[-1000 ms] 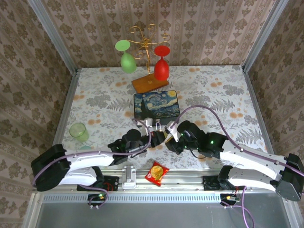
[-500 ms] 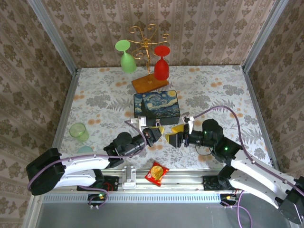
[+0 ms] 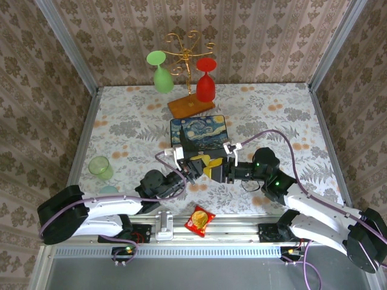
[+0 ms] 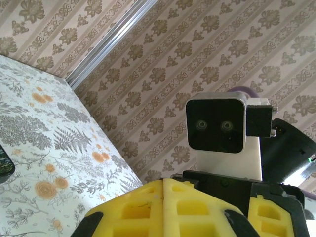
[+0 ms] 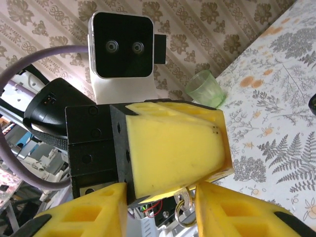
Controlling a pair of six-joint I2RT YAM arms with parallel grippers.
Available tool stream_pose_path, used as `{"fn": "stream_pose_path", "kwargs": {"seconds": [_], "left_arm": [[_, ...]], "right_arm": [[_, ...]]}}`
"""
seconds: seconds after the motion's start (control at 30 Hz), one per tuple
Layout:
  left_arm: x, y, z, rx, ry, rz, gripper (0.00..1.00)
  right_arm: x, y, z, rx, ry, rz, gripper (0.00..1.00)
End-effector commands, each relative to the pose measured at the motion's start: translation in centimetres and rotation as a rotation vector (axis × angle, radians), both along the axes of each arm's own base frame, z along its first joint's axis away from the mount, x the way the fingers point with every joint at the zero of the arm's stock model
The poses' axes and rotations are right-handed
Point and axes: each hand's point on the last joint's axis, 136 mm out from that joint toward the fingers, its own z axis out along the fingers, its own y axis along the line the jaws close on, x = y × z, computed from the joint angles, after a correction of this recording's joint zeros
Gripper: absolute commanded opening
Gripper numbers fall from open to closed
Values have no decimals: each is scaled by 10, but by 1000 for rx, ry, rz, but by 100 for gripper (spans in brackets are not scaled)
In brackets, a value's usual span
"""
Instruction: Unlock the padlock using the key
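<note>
The left end effector (image 4: 163,190), yellow pads closed, meets the right end effector (image 5: 160,205) above the desk (image 3: 272,115), just nearside of the starry-night box (image 3: 199,133). We see the right fingers held apart. Between them hangs a small silver loop, probably the ring of the key (image 5: 181,210) pinched in the left pads.

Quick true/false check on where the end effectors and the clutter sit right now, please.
The left end effector and right end effector meet just in front of the box. True.
The left end effector is wide open. False: its fingers are pressed together.
The snack packet lies on the box. False: it lies at the table's near edge.
A green cup stands near the table's left edge. True.
A red glass hangs on the rack. True.
</note>
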Motion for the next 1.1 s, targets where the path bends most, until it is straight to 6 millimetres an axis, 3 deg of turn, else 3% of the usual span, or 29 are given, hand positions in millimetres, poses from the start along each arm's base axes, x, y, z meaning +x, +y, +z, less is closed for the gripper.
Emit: {"fn": "stream_pose_path", "kwargs": {"seconds": [0.0,0.13,0.2,0.37,0.47,0.63,0.73,0.83,0.9,1.07], "left_arm": [[-4,0,18,-68,-30,-2,0],[-3,3,21,-83,-29,9,0],[-3,3,24,-90,-30,8,0],[0,5,24,-123,4,21,0],[-1,7,31,-137,-4,20,0],[-1,11,32,-151,7,26,0],[0,11,34,-160,10,28,0],[0,11,37,-164,4,29,0],[1,11,37,-164,9,31,0],[1,10,39,-184,28,24,0]], "right_arm": [[-9,0,8,44,-45,38,35],[-9,-1,6,49,-47,31,32],[-10,0,8,58,-56,40,24],[-7,4,15,84,-84,50,24],[-7,3,13,95,-92,43,13],[-8,6,15,102,-95,49,16],[-8,7,14,95,-90,49,31],[-10,5,13,91,-98,45,36],[-10,4,14,92,-110,38,35],[-13,4,17,94,-132,43,21]]}}
